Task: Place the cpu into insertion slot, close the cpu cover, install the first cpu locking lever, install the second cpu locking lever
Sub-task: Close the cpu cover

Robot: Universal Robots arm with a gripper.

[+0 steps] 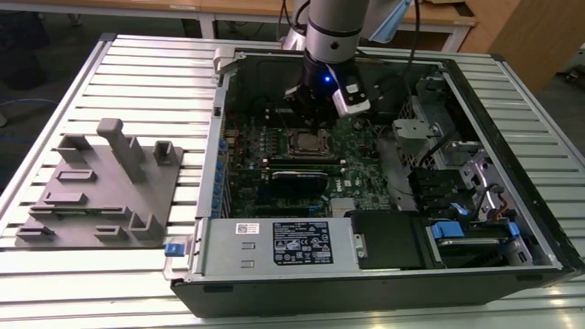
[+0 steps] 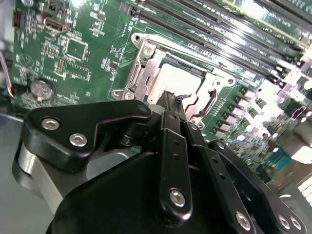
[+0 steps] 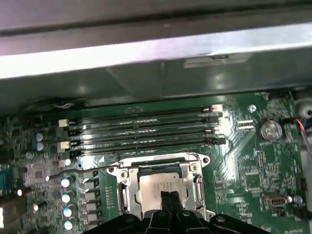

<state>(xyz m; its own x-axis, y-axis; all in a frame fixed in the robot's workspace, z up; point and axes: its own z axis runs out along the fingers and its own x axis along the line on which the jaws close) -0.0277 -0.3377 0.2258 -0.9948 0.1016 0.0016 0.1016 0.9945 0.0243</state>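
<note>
Supervisor: Status at the socket, and what is your end effector doing?

Operator: My black two-finger gripper (image 2: 171, 100) has its fingers pressed together, and I see nothing between them; its tip is at one edge of the small, flat, square, silver-grey-topped cpu (image 3: 163, 187), though I cannot tell whether it touches; that chip lies inside the dark square insertion slot (image 3: 156, 170) on the green circuit board (image 3: 243, 161); the thin silver metal cpu cover (image 3: 127, 192) looks folded down around it, with the chip's top showing through the cut-out; I judge the cover step to be the one in hand; the thin wire locking lever (image 3: 80, 171) stands out sideways and is unlatched as far as I can tell.

Supervisor: How do you do it well, and what room have you?

Operator: I'd bear on the frame rather than the chip's bare top, and go straight down so the tip doesn't skid; room at board level is tight; the long black memory slots (image 3: 141, 129) run just beside the socket on one side; a row of silver-topped capacitors (image 3: 66, 197) stands near another; in the exterior view the grey metal case wall (image 1: 218, 116) is close by the arm, but I have open air above.
</note>
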